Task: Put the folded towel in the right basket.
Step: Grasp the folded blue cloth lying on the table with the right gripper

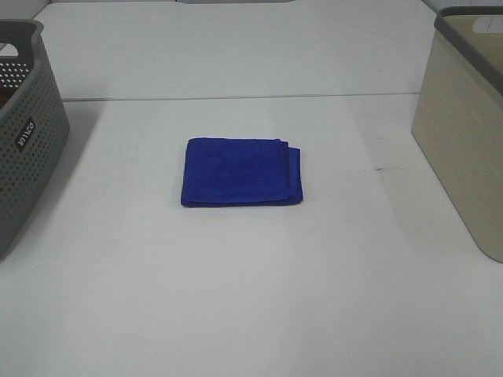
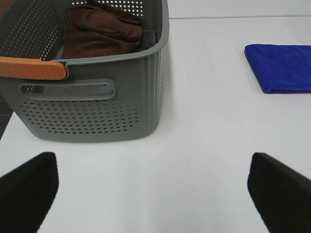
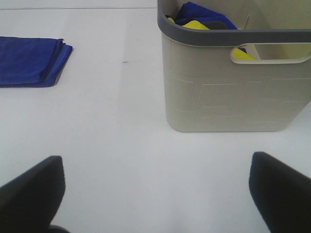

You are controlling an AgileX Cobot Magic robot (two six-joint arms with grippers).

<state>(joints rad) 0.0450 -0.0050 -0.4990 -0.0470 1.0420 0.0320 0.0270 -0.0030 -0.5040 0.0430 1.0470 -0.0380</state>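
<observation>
The left gripper (image 2: pixel 154 194) and right gripper (image 3: pixel 155 194) both gape wide, holding nothing, well apart from the towel (image 1: pixel 240 172).

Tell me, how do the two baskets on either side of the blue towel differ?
The grey basket has walls full of small holes; the beige basket has solid walls. The grey basket holds a brown cloth; the beige basket holds blue and yellow cloths. Both stand upright on the white table and have cut-out handles.
</observation>
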